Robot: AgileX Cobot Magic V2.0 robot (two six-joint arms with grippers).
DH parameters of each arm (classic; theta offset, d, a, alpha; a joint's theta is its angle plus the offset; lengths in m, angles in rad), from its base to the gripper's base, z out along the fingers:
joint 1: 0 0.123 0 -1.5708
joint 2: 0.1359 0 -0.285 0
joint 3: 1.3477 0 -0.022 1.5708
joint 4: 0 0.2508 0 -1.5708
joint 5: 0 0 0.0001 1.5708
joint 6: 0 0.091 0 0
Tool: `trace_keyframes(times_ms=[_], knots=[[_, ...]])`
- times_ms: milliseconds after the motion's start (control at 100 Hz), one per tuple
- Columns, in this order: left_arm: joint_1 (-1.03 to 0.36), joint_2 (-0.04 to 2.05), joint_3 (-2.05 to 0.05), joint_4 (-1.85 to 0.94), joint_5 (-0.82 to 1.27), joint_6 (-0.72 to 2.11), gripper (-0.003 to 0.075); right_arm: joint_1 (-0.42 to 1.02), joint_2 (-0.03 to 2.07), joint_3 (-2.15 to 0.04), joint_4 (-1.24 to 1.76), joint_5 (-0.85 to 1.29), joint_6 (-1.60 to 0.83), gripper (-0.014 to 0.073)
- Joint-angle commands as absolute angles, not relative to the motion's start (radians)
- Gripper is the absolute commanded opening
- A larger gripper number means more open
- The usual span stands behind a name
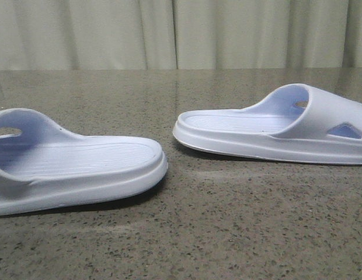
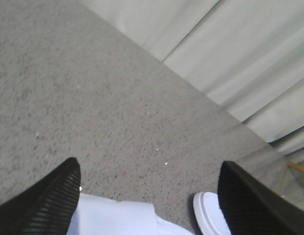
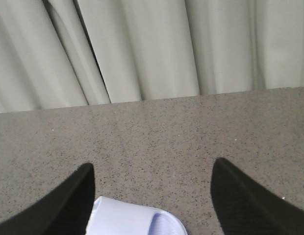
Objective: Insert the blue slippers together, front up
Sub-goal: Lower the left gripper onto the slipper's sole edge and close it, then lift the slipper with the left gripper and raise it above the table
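Handling: I judge both slippers as light foam, a little soft, so they should give under my fingers and not break. The surface looks smooth and matte, probably not very slippery.
Where to hold: I think the wide strap, or the thick sole edge at the side, is the best place; the strap looks thinner and easier to pinch.
Left slipper [image 1: 70, 166]: it lies flat on the table [image 1: 228, 221] at the left, sole down, the rounded end pointing toward the middle.
Right slipper [image 1: 274, 131]: it lies flat at the right, a bit farther back, its open end toward the middle. The two are apart, with bare table between them.
Look: pale lavender-blue, thick sole, fine ribs on the footbed, a triangle cutout on the strap side.
My left claw [image 2: 149, 196]: the fingers are spread wide and hold nothing; a piece of slipper [image 2: 117, 218] shows between them, under the claw.
My right claw [image 3: 152, 196]: also wide apart and empty, hovering above a slipper strap [image 3: 137, 218].
Background: a pale curtain [image 1: 181, 32] hangs behind the table.
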State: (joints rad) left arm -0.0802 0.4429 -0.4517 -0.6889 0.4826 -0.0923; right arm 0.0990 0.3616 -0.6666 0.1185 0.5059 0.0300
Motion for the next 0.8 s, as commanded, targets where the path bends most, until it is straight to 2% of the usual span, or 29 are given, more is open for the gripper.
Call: trace_keyframes(times_ms=[0,470,790], knots=[[-0.078,0.456,-0.435,-0.706,0.413,-0.169,0.0519,0.096,0.378,-0.700,0.120,0.417,0.029,0.0435],[-0.075,0.456,-0.300,-0.710,0.350,-0.243,0.0519,0.096,0.378,-0.700,0.120,0.417,0.029,0.0435],[-0.075,0.456,-0.289,-0.707,0.379,-0.243,0.0518,0.096,0.378,-0.700,0.120,0.417,0.029,0.0435]])
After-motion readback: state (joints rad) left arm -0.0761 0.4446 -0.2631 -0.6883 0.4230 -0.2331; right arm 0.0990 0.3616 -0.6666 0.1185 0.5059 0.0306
